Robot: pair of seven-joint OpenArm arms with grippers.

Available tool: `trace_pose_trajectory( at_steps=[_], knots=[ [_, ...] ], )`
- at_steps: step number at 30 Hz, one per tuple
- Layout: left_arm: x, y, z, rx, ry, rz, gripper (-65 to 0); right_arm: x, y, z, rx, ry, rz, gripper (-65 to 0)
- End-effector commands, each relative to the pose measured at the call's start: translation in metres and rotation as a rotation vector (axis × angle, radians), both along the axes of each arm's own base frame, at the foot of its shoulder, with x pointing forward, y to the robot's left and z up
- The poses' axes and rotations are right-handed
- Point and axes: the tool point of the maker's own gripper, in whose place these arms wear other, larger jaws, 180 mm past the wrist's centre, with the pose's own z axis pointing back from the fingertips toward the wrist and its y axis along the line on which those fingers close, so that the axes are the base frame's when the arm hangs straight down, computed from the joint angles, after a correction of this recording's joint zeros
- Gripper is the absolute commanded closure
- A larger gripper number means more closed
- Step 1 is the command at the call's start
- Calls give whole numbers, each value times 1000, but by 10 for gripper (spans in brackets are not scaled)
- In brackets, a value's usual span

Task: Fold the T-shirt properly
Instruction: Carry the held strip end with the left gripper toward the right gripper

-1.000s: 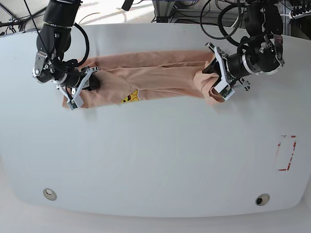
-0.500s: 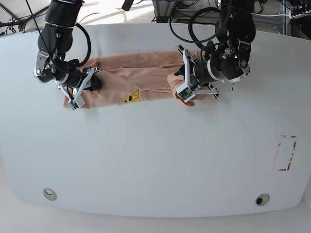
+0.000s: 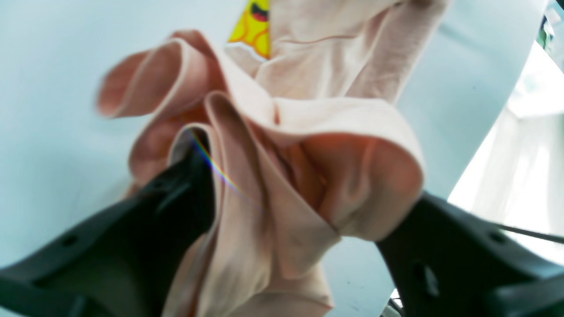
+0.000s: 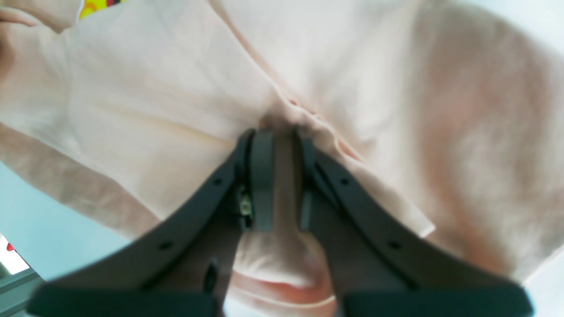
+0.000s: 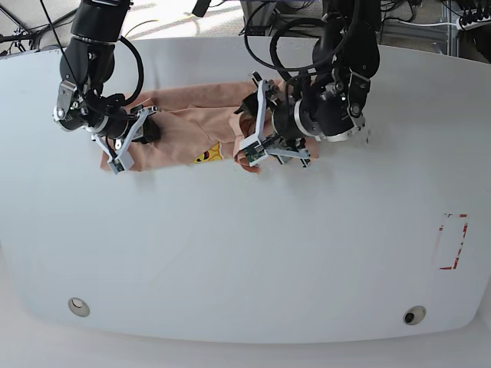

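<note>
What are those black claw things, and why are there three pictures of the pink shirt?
Those are a robot's two arms, and each ends in a gripper, a claw for pinching. One camera looks down on the big white table; the other two sit on the wrists, right behind the claws. On the table lies a soft salmon-peach T-shirt with a yellow smiley face. The robot is folding it. The right gripper is pinched shut on one end of the shirt. The left gripper has its jaws spread wide, with a bunched-up fold of shirt lying loose between them.
</note>
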Motion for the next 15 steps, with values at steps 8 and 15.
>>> trace_pose_trajectory(
  at_steps=[8, 15],
  knots=[
    [2, -41, 33, -18, -76, -121, -379, 5, -4, 4, -29, -1, 10, -78],
    [6, -19, 22, 47, -77, -97, -379, 7, -5, 5, -31, -6, 8, -78]
  ],
)
